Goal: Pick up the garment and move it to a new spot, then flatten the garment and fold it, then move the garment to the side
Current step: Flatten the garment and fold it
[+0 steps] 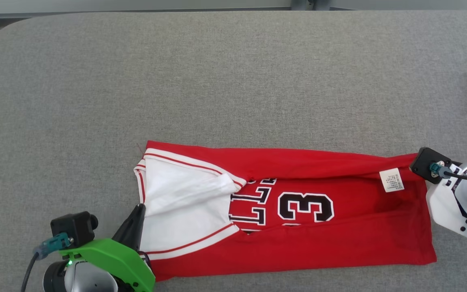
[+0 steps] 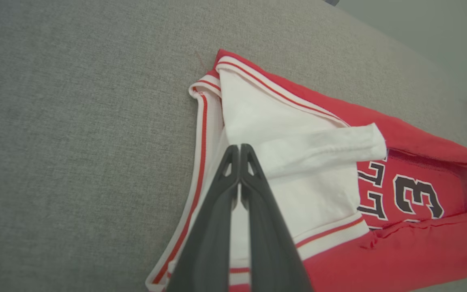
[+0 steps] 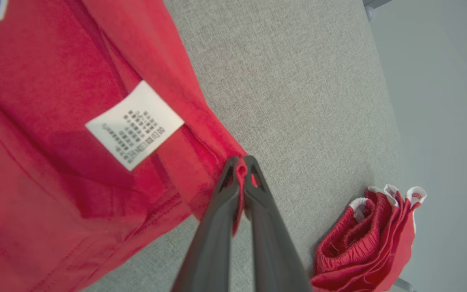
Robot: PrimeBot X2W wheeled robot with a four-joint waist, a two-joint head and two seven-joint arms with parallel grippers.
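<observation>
Jersey [image 1: 339, 243] is lying 9-to-3 across table [image 1: 233, 73]. I'm pinching its 3 o'clock hem corner with right gripper [image 3: 241, 164]. Left gripper [image 2: 239, 149] is sitting closed at the 9 o'clock end; can't tell if it's gripping.

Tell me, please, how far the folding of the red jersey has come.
Done, it seems: the red jersey lies stretched on the grey table, with both long edges folded inward. In hand: the right gripper is shut on a hem corner; the left gripper is shut over the white shoulder end, though whether it grips cloth is unclear. Left: the crosswise folds and moving it aside.
</observation>
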